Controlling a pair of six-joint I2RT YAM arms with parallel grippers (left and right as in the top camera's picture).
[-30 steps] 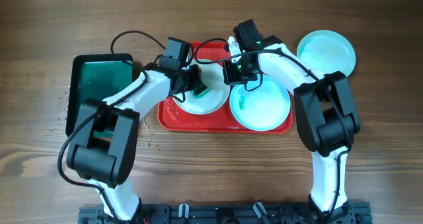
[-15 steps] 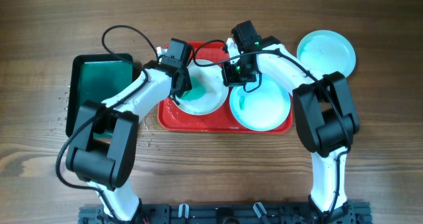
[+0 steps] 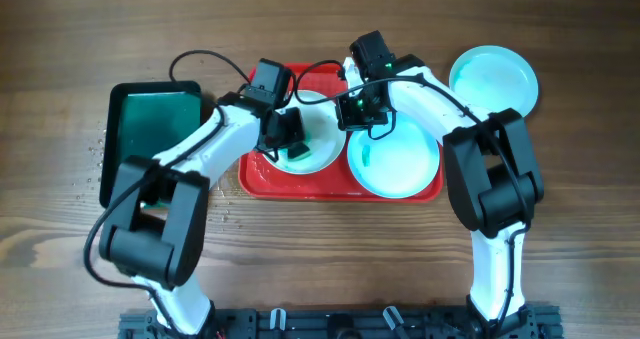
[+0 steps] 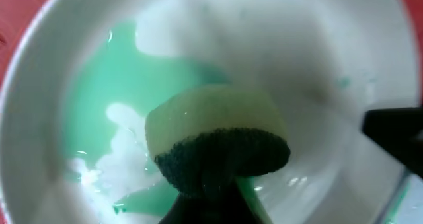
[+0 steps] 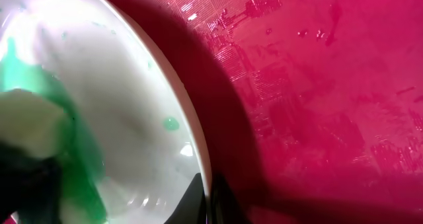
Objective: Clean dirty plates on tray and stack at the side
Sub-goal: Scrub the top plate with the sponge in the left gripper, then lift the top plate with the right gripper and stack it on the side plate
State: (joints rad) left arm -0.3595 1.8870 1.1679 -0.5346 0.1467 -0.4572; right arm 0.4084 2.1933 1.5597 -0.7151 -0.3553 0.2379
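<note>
Three plates (image 3: 495,79), two on one tray (image 3: 300,187); left tool (image 4: 211,201) clamps one sponge (image 4: 215,128); right tool (image 5: 209,199) pinches the white plate (image 4: 277,45).

The tabletop (image 3: 320,29) is brown wood with clear grain and a matt finish. The red tray (image 5: 317,85) looks like plastic, glossy and wet, and the right wrist view shows a fine grid texture on its floor. The white plate (image 4: 284,32) is smooth and glossy under a thin film of teal liquid. The sponge (image 4: 211,118) is soft pale yellow foam above a dark, rough scouring layer. Both turquoise plates (image 3: 395,164) are smooth and slightly shiny. The dark green tray (image 3: 150,129) has a glossy, reflecting surface. The arms (image 3: 425,94) have hard white and black shells, apparently plastic.
</note>
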